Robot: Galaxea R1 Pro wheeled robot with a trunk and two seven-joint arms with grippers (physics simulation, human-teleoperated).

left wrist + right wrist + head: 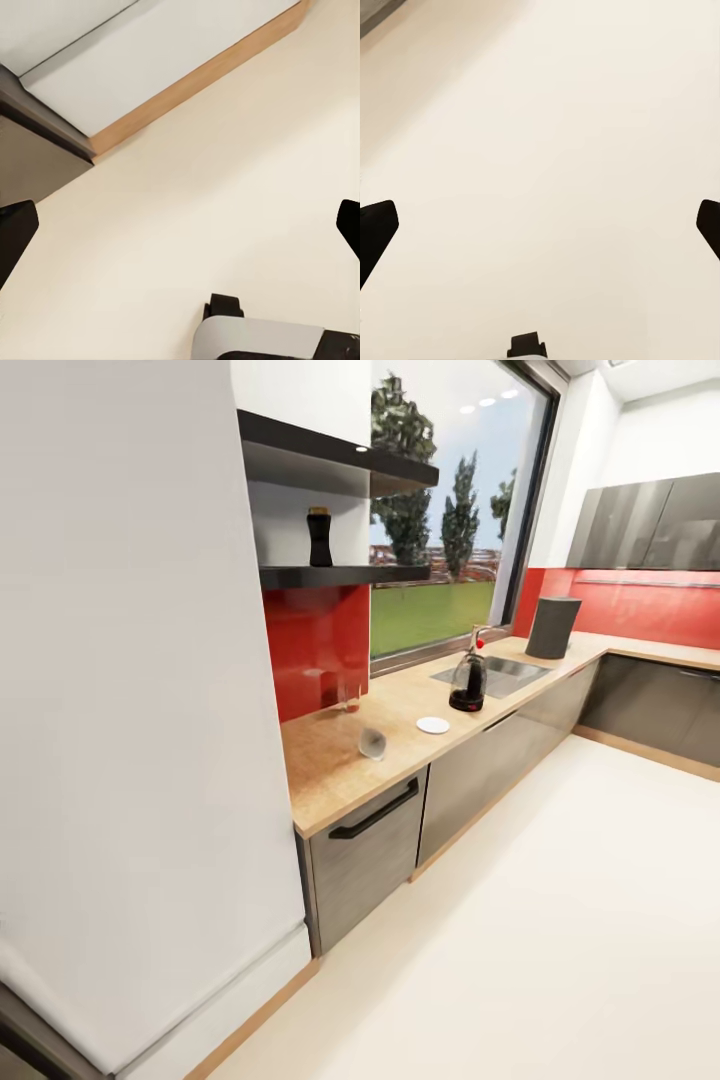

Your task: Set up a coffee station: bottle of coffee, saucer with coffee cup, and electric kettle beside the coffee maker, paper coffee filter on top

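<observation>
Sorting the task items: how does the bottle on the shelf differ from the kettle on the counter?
The bottle of coffee is slim, dark and opaque; the electric kettle is rounded, with clear glass. The bottle stands on the black shelf, the kettle on the kitchen countertop beside the sink. Both stand upright.

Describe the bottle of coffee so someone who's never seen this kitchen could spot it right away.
Left of the big window, two black shelves sit above the red backsplash. The bottle of coffee stands alone on the lower black shelf: small and dark, well above everything on the countertop.
</observation>
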